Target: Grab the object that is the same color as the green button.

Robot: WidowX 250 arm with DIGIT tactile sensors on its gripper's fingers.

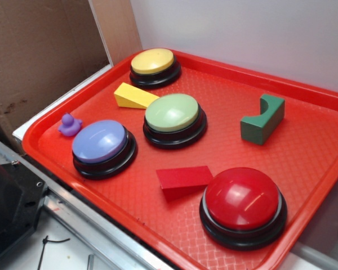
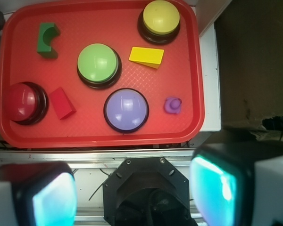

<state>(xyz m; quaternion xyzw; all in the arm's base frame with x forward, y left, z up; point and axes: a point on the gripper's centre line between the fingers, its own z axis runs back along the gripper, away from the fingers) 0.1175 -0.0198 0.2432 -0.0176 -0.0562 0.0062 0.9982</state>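
Note:
The object, a small dark green block with a round notch, lies on the red tray, at its far right in the exterior view and top left in the wrist view. The pale green button sits near the tray's middle. My gripper is open, its two cyan-lit fingers wide apart with nothing between them. It hovers high above the robot base, short of the tray's near edge and far from the block. The exterior view does not show the gripper.
On the tray also stand a yellow button, a purple button and a red button. A yellow wedge, a red wedge and a small purple duck lie between them. Cardboard stands at left.

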